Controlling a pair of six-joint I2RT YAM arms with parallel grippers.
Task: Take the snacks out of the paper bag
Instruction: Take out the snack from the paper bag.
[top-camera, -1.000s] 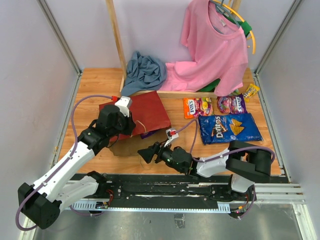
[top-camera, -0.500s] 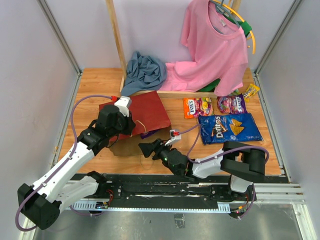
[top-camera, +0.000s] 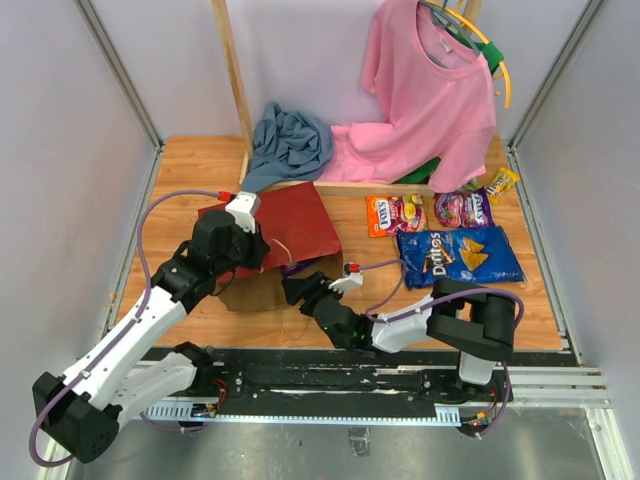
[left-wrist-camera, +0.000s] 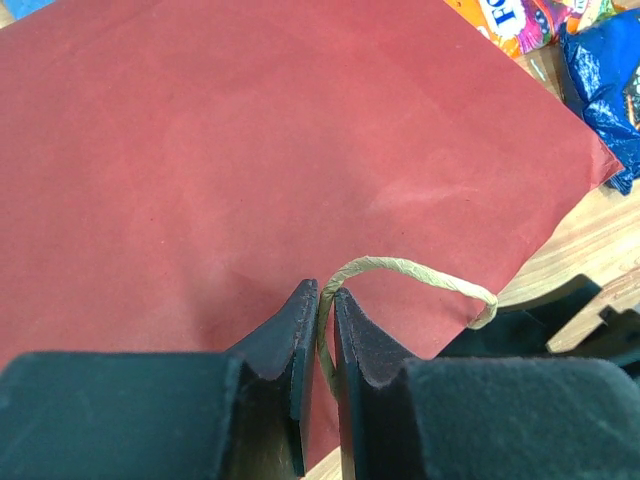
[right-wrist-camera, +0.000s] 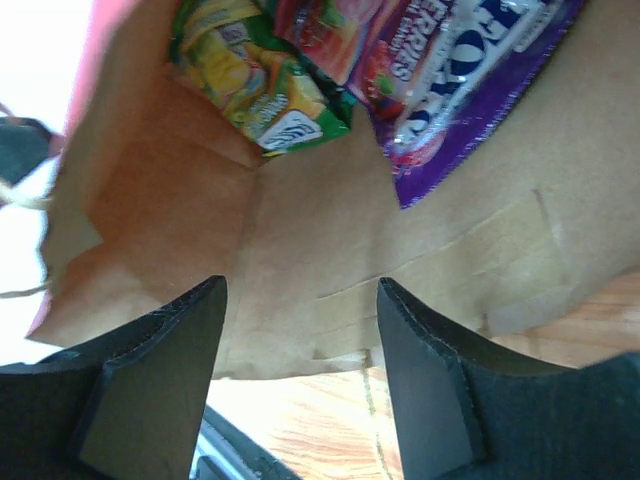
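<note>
Grey walls (top-camera: 60, 120) box in a wooden table (top-camera: 190, 170). At left, the left gripper (left-wrist-camera: 324, 300) is clenched on the twine handle (left-wrist-camera: 420, 272) of the paper bag (top-camera: 295, 220), which lies on its side mid-table with its mouth facing the right gripper (right-wrist-camera: 300, 288). That gripper is spread wide at the opening, grasping nothing. Deep inside lie a green packet (right-wrist-camera: 250, 75) and a purple packet (right-wrist-camera: 450, 100), close together. They look light, crinkly and slick. I would pinch the purple one's near corner, where the flat seal should be stiffer. Further right, an orange packet (top-camera: 394, 214) and the Doritos bag (top-camera: 458, 255) lie out on the wood, below a pink shirt (top-camera: 430, 100).
</note>
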